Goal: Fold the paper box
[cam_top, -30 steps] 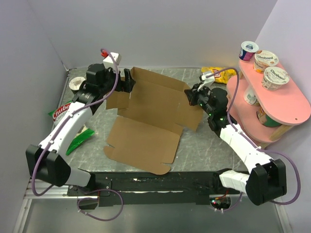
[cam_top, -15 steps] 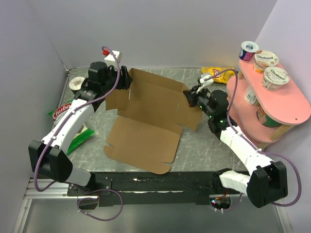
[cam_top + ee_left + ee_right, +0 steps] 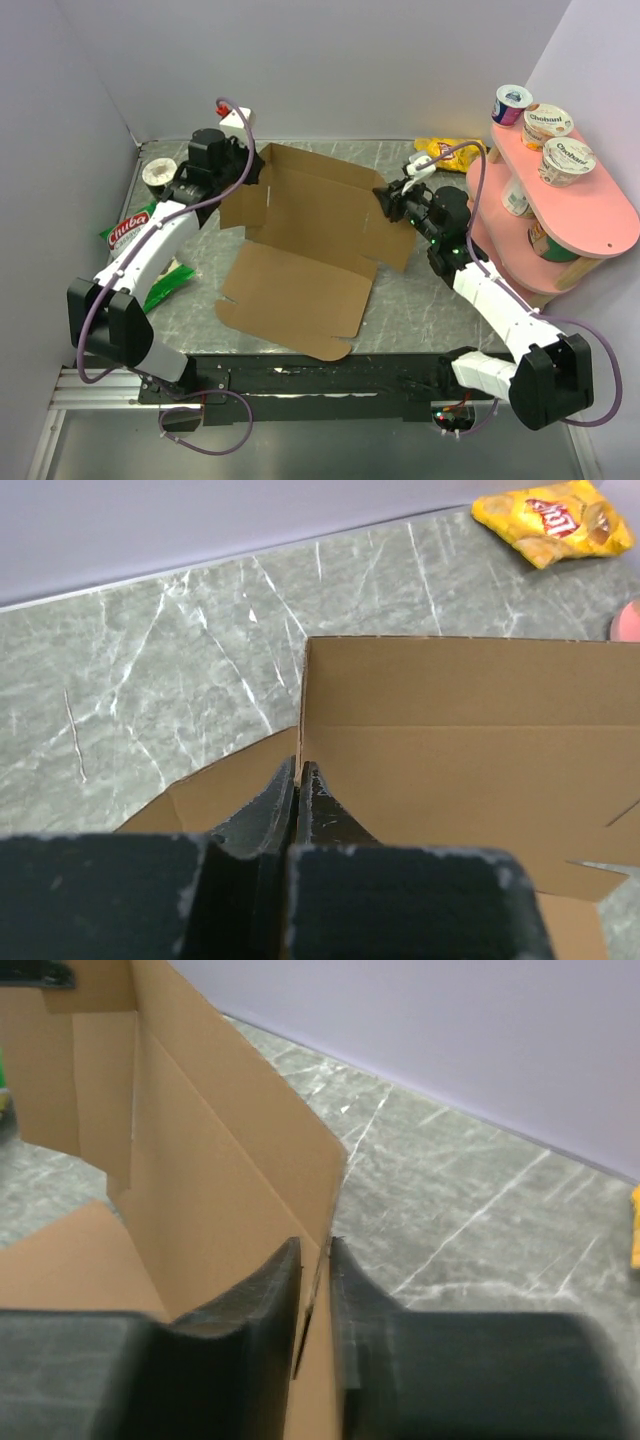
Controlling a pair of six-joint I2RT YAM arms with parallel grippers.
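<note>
- The paper box is found as a brown die-cut sheet, unfolded, at the middle of the grey marbled bench. The near panel and its flaps lie flat, and the far panel is raised off the surface.
- The left hand is placed at the far left corner of the raised panel. In the left wrist view the left hand is seen pressed together on the upright edge of the cardboard — a pinch, with no gap showing.
- The right hand is placed at the right end of the same panel. In the right wrist view it is seen slightly spread, one finger on either side of the panel edge. Whether the pads touch the cardboard cannot be told.
- A yellow crisp packet is noted on the bench behind the right hand, clear of the sheet.
- A pink shelf stands at the right — yoghurt pots are set on its top tier.
- At the left, a green snack bag with a red label is partly covered by the left arm, and a cup stands in the far left corner.
</note>
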